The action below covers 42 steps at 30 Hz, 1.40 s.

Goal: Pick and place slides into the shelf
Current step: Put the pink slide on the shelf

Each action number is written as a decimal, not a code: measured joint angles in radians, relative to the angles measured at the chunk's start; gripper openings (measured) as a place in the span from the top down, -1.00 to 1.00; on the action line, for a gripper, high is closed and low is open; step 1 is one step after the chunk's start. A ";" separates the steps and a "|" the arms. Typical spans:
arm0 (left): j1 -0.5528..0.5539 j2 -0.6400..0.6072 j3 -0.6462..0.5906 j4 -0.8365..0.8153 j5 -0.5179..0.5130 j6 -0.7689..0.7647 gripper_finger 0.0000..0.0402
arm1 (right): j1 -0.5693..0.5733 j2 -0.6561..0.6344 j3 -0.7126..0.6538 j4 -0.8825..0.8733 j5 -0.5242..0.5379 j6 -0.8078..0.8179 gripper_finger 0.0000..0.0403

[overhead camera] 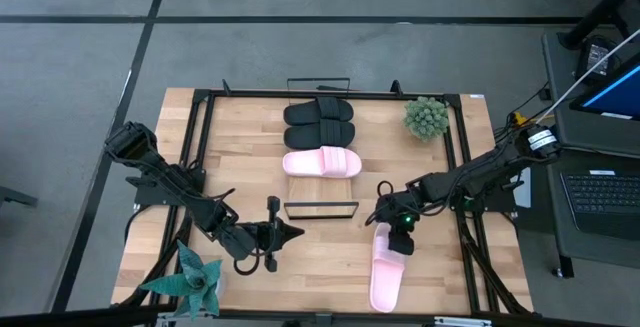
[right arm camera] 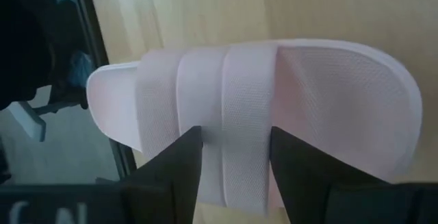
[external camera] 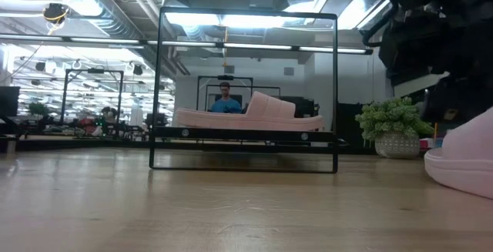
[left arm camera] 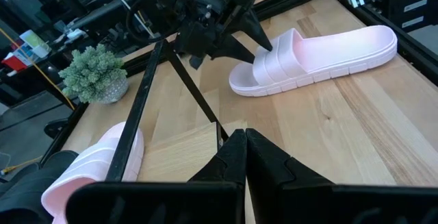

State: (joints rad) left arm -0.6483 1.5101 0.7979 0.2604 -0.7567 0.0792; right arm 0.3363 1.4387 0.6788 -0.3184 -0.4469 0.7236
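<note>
The shelf (overhead camera: 320, 189) lies mid-table with a wire rail at each short end. Two black slides (overhead camera: 320, 122) and one pink slide (overhead camera: 322, 163) lie on it; the pink one also shows in the low view (external camera: 254, 113). A second pink slide (overhead camera: 386, 277) lies flat on the tabletop at the near right. My right gripper (right arm camera: 236, 162) is open and slants down over this slide's strap (right arm camera: 236, 107), one finger on each side of one band of it. My left gripper (left arm camera: 245, 148) hovers shut above the table by the shelf's near rail (overhead camera: 320, 209) and holds nothing. My right gripper comes slanting from above at the pink slide's strap, near the strap's side end (right arm camera: 236, 148). One band of the strap lies between its two fingers (right arm camera: 181, 169). I cannot tell whether they touch it. The slide rests sole-down on the table.
A small green potted plant (overhead camera: 427, 117) stands at the far right, a teal plant (overhead camera: 190, 279) at the near left corner. Black frame bars (overhead camera: 465, 167) run along the table's sides. Bare wood lies between the shelf's near rail and the table's near edge.
</note>
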 joint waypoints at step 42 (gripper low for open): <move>0.000 0.000 0.000 0.002 0.019 0.002 1.00 | 0.001 0.065 0.000 0.099 -0.106 0.006 0.21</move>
State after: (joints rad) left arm -0.6483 1.5101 0.7979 0.2619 -0.7372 0.0811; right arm 0.3370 1.5040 0.6788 -0.2198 -0.5525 0.7296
